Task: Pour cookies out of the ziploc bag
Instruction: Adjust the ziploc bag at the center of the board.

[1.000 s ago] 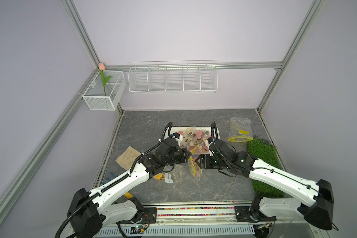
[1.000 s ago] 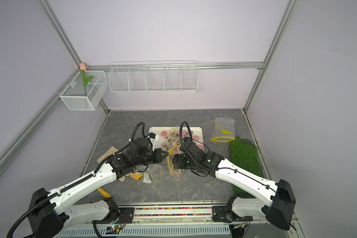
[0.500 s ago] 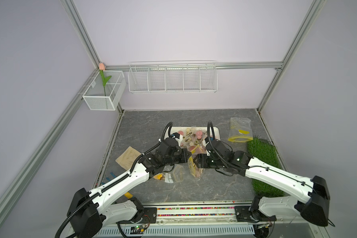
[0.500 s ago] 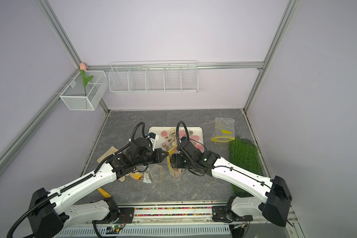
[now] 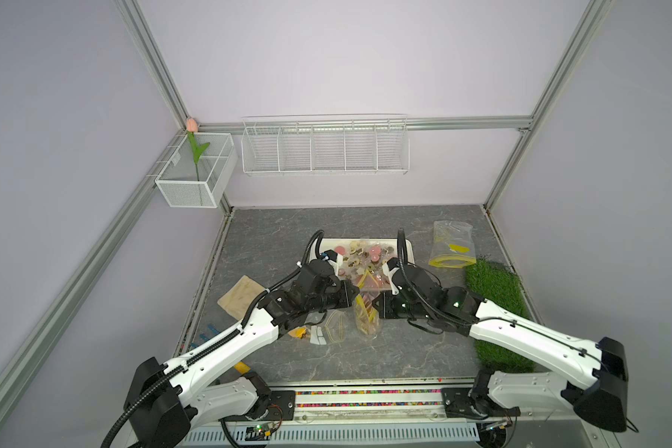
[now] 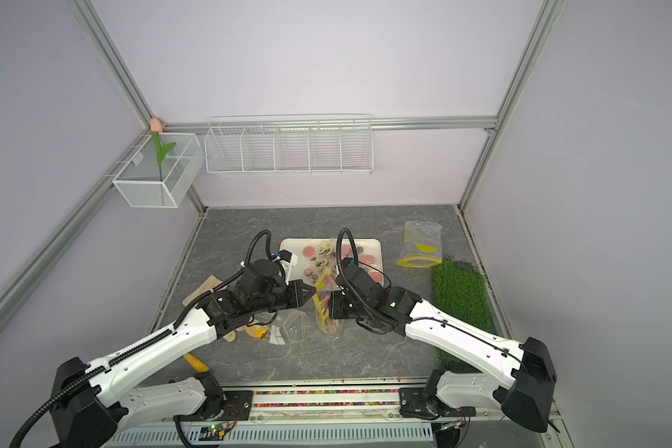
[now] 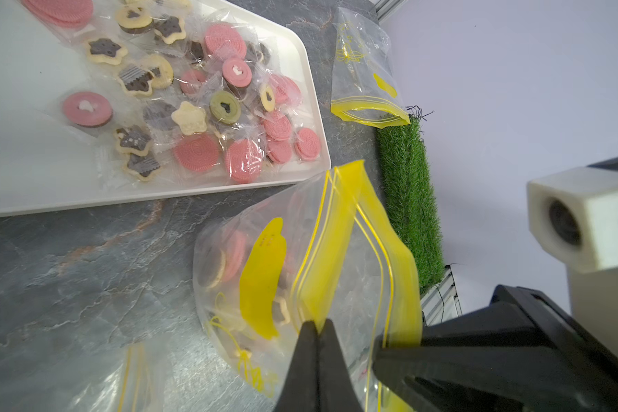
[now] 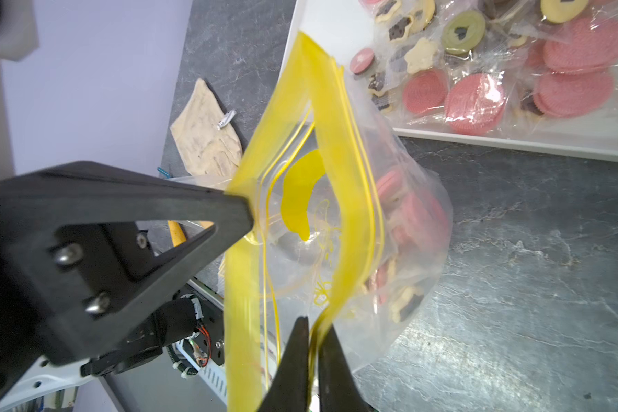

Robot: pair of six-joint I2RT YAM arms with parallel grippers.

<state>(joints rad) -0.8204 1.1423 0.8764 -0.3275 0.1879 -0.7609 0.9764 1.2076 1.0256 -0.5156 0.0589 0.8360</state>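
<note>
The ziploc bag (image 5: 366, 318) stands on the grey table just in front of the white tray (image 5: 408, 248), its yellow zip mouth pulled open and facing up. Pink and dark cookies (image 7: 229, 257) lie in its bottom. My left gripper (image 7: 318, 324) is shut on one yellow lip. My right gripper (image 8: 313, 323) is shut on the opposite lip. In both top views the two grippers (image 5: 355, 296) (image 6: 332, 306) meet at the bag from either side. Many wrapped cookies (image 5: 365, 254) lie spread on the tray.
An empty yellow-rimmed bag (image 5: 452, 246) lies at the back right beside a green turf mat (image 5: 497, 306). A beige cloth (image 5: 241, 296) sits left. Another clear bag with white tags and an orange piece (image 5: 326, 329) lies under my left arm. Wire baskets hang on the back wall.
My right gripper stayed at the bag's rim and closed on its yellow lip. My left gripper stayed shut on the other lip without moving.
</note>
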